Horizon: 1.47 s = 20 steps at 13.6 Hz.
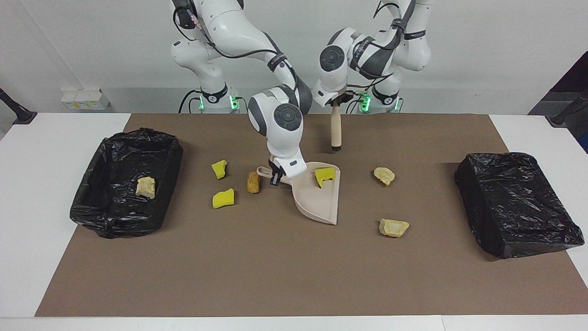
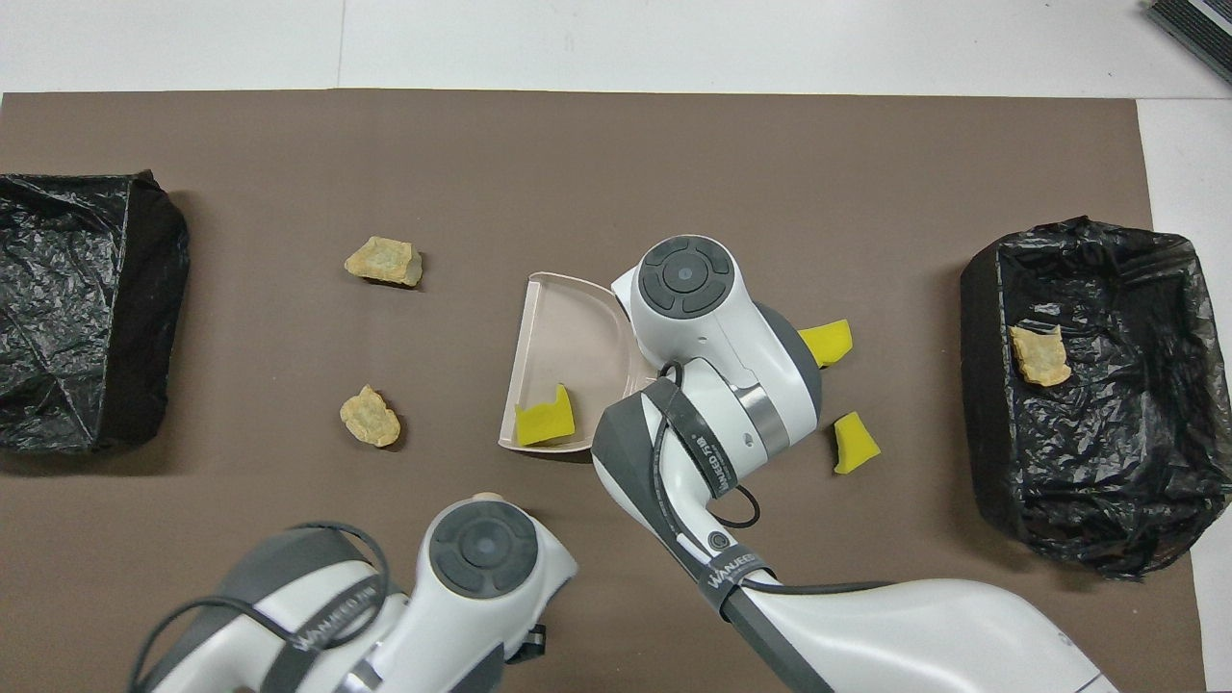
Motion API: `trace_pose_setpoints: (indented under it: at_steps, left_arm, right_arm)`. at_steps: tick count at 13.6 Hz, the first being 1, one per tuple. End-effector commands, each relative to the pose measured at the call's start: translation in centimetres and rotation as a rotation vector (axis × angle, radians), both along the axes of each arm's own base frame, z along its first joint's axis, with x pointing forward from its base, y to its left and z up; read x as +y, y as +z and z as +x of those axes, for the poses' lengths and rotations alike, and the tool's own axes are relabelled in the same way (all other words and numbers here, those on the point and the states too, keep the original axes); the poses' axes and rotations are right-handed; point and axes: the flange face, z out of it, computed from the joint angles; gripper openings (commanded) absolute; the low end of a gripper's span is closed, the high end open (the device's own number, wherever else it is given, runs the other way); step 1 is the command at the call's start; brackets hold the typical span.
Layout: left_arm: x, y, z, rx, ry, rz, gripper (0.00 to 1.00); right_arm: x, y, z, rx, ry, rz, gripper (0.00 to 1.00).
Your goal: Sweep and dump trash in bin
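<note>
A: Two tools in view. Right tool (image 1: 275,178) down at the counter (image 1: 27,184), clenched on the dustpan (image 1: 317,202) handle; pan flat on the brown mat (image 1: 275,266).
B: Left tool (image 1: 336,99)?
A: Up in the air over the mat's edge by the robots, clenched on the handle of a brush (image 1: 336,128), which is held roughly level with its head pointing away from the robots, clear of the mat.
B: Trash positions?
A: 1 yellow sponge bit (image 1: 324,176) in the pan, at its end nearer the robots. 2 more yellow bits (image 1: 219,168) (image 1: 223,198) plus a brown nugget (image 1: 253,182) on the mat, toward the right arm's end, the nugget just beside the pan handle. 2 tan crusts (image 1: 384,175) (image 1: 393,227) toward the left arm's end, apart from the pan's open edge.
B: Bins?
A: Black-lined bin (image 1: 124,184) at the right arm's end, 1 tan crust (image 1: 146,187) inside. Second black-bagged bin (image 1: 517,202) at the left arm's end.
</note>
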Motion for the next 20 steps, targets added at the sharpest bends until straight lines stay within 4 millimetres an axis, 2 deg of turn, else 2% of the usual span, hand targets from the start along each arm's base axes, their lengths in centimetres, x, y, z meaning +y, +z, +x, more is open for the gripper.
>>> trace_pose_setpoints:
  at_steps: [1, 3, 5, 6, 8, 9, 11, 13, 15, 17, 19, 20]
  left_arm:
    - [6.4, -0.2, 3.4, -0.041, 0.072, 0.087, 0.0]
    - [10.7, -0.7, 6.0, -0.072, 0.142, 0.14, 0.0]
    - [13.9, -0.9, 8.0, -0.118, 0.194, 0.169, 0.0]
    - [15.2, -1.6, 8.7, -0.148, 0.253, 0.163, 0.0]
    - [16.1, -2.6, 10.5, -0.252, 0.286, 0.096, 0.0]
    - [15.6, -3.6, 11.8, -0.285, 0.279, 0.066, 0.0]
    - [14.5, -5.6, 12.7, -0.284, 0.217, 0.033, 0.0]
    - [12.1, -6.3, 15.1, -0.311, 0.192, -0.032, 0.0]
    - [10.4, -6.4, 16.7, -0.325, 0.216, -0.087, 0.0]
    - [7.8, -6.2, 17.3, -0.361, 0.224, -0.154, 0.0]
    - [6.9, -6.4, 18.1, -0.37, 0.241, -0.184, 0.0]
    - [4.8, -6.6, 18.5, -0.37, 0.238, -0.202, 0.0]
  right_arm:
    - [-0.3, 0.4, -0.6, -0.014, -0.026, 0.011, 0.0]
    - [-0.3, 0.5, -0.7, -0.016, -0.026, 0.013, 0.0]
    - [-0.3, 0.0, -0.8, -0.044, -0.022, 0.031, 0.0]
    - [-0.4, 0.0, -0.9, -0.047, -0.02, 0.033, 0.0]
    - [-0.4, 0.0, -1.0, -0.046, -0.02, 0.032, 0.0]
    - [-0.4, 0.0, -1.0, -0.046, -0.02, 0.032, 0.0]
    - [-0.4, 0.0, -1.0, -0.046, -0.019, 0.031, 0.0]
    - [-0.4, 0.0, -1.0, -0.046, -0.015, 0.032, 0.0]
    - [-0.4, 0.0, -1.0, -0.044, -0.01, 0.031, 0.0]
    - [-0.4, 0.0, -1.0, -0.044, -0.01, 0.031, 0.0]
    - [-0.4, 0.0, -1.0, -0.043, -0.01, 0.03, 0.0]
    - [-0.4, 0.0, -1.0, -0.044, -0.01, 0.031, 0.0]
